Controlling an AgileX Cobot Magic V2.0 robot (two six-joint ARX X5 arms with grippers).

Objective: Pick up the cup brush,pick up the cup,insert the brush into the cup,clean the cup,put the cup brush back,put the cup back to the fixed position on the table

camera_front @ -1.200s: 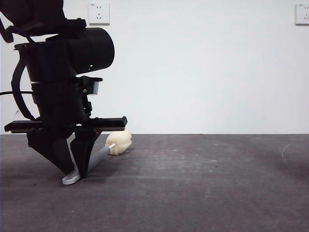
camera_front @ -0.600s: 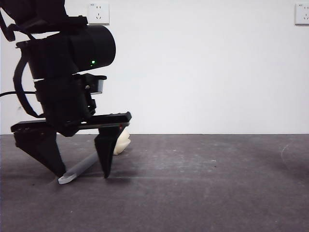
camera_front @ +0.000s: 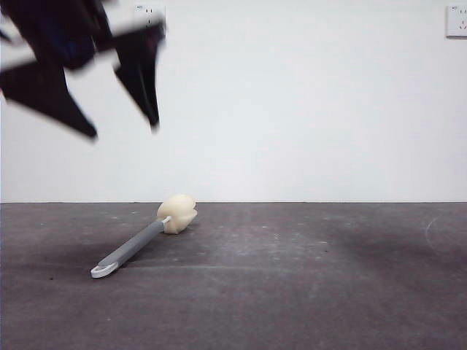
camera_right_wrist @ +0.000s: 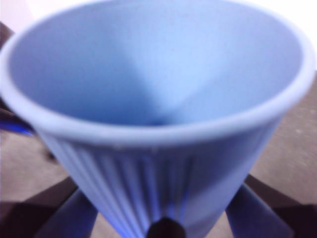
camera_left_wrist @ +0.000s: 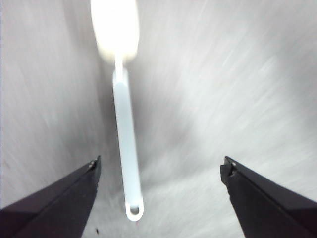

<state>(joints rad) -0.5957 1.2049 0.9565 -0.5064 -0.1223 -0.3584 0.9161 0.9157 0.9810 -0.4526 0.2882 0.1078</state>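
Front view: the cup brush (camera_front: 139, 244) lies flat on the dark grey worktop (camera_front: 306, 292), its cream-yellow sponge head (camera_front: 177, 214) toward the back wall and its white looped end (camera_front: 103, 270) toward the camera, the grey handle running obliquely between them. The left end effector (camera_front: 120, 124) hangs in the air at the upper left of the view, motion-blurred, well above the brush and touching nothing; its two black jaws are spread wide apart and hold nothing. Left wrist view: the same brush (camera_left_wrist: 124, 129) is seen lengthwise on the worktop (camera_left_wrist: 237, 89) between the spread jaws of the left end effector (camera_left_wrist: 161, 166), apart from both. Right wrist view: the cup (camera_right_wrist: 153, 114), a blue ribbed tumbler, fills most of the picture with its open mouth turned to the camera; the jaws of the right end effector (camera_right_wrist: 161, 220) press against its ribbed wall from either side near the base, grasping it. The cup does not appear in the front view. Two white wall sockets (camera_front: 149, 18) sit high on the white wall behind the worktop.
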